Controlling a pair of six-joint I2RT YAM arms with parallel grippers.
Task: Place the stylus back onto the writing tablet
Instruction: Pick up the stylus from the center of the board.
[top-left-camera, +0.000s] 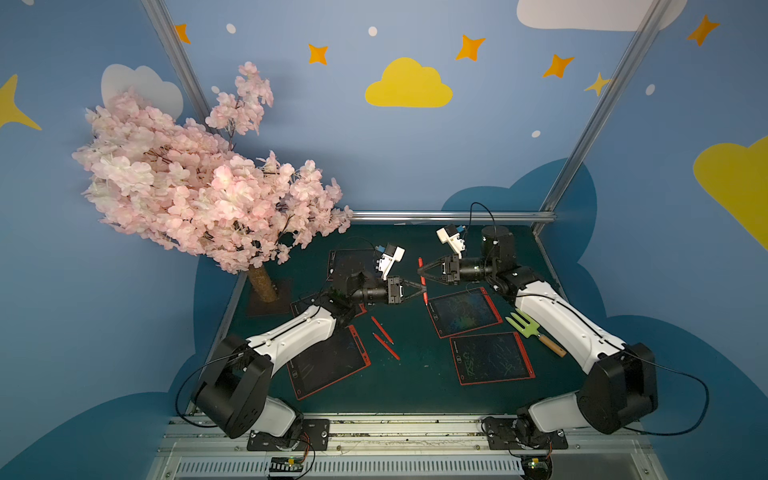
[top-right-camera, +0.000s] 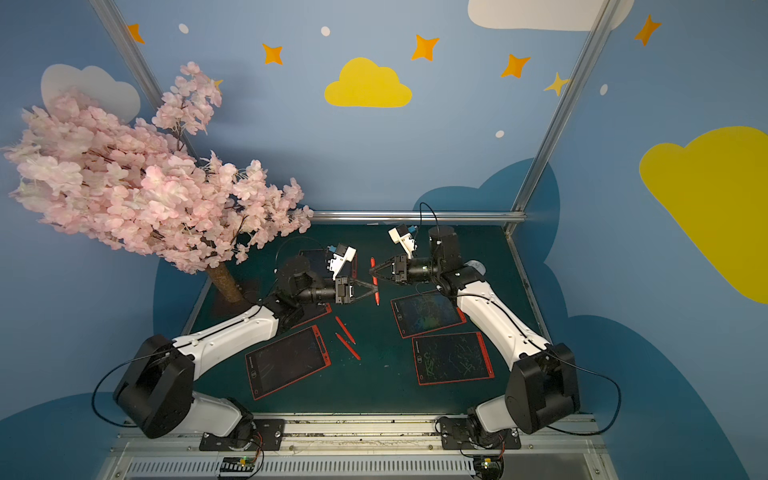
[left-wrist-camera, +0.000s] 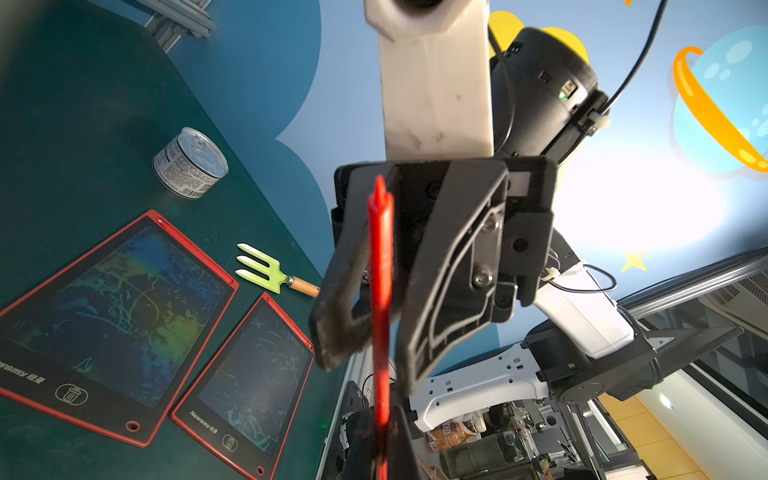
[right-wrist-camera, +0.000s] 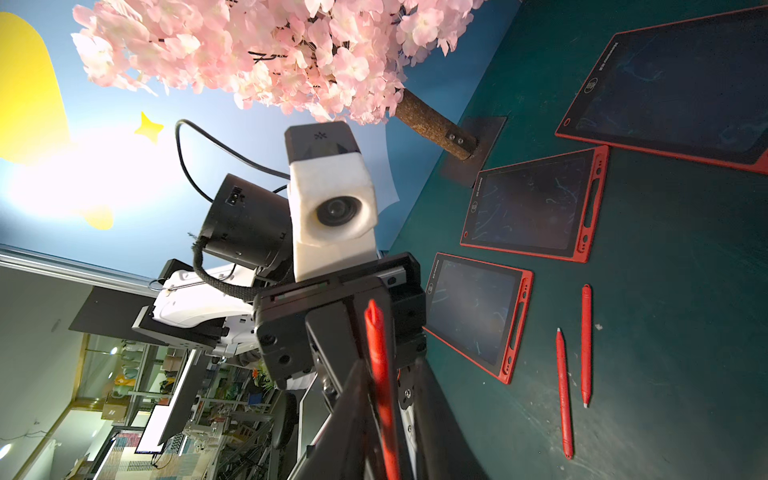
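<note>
The dark green table (top-left-camera: 415, 386) bears five red-framed writing tablets (top-left-camera: 491, 358), two loose red styluses (top-left-camera: 386, 347) and a green garden fork (top-left-camera: 534, 332). A tin can (left-wrist-camera: 190, 163) stands there too.

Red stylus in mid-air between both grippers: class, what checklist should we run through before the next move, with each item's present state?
1. Left gripper shut on the red plastic stylus: ok.
2. Right gripper clear of it: no.
3. Stylus off the dark green table: ok.
4. Red-framed writing tablet by the left arm has an empty side slot: ok.
5. Two loose red styluses lie beside that tablet, not on it: ok.
</note>
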